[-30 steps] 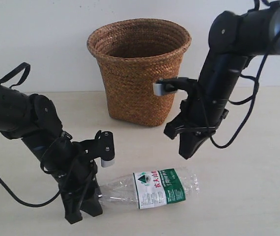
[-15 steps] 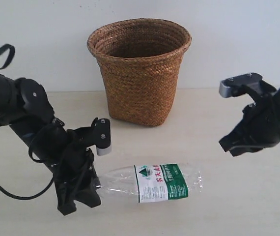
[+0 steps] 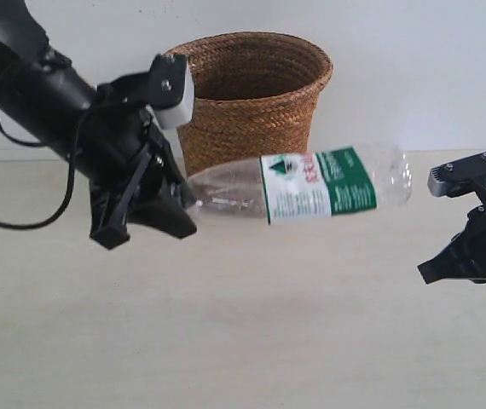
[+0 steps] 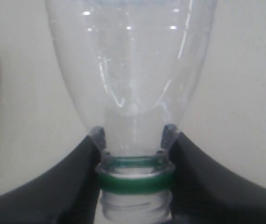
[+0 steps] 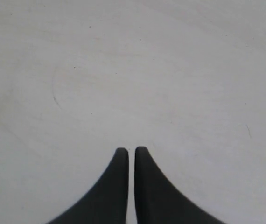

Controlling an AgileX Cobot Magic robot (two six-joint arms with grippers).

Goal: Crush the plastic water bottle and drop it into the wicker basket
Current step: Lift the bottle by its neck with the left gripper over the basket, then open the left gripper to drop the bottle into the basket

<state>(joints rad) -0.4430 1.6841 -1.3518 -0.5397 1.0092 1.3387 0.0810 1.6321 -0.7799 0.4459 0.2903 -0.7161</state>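
Observation:
The plastic water bottle (image 3: 311, 183) hangs level above the table, in front of the wicker basket (image 3: 251, 94), its ribbed base pointing right. My left gripper (image 3: 183, 209) is shut on the bottle's neck; in the left wrist view the green cap ring (image 4: 134, 182) sits between the two dark fingers (image 4: 77, 177), and the clear body (image 4: 130, 60) stretches away from them. The bottle looks uncrushed. My right gripper (image 3: 431, 274) hovers low over the table at the far right, apart from the bottle. Its fingertips (image 5: 120, 156) stand almost together with nothing between them.
The pale tabletop (image 3: 251, 341) stretches under both arms, with a white wall behind. The left arm (image 3: 47, 94) comes in from the upper left, beside the basket's left flank. Only bare table surface (image 5: 133, 70) shows in the right wrist view.
My left gripper has lifted the bottle off the table, up to the basket's front. The right arm has swung away to the right and sunk low.

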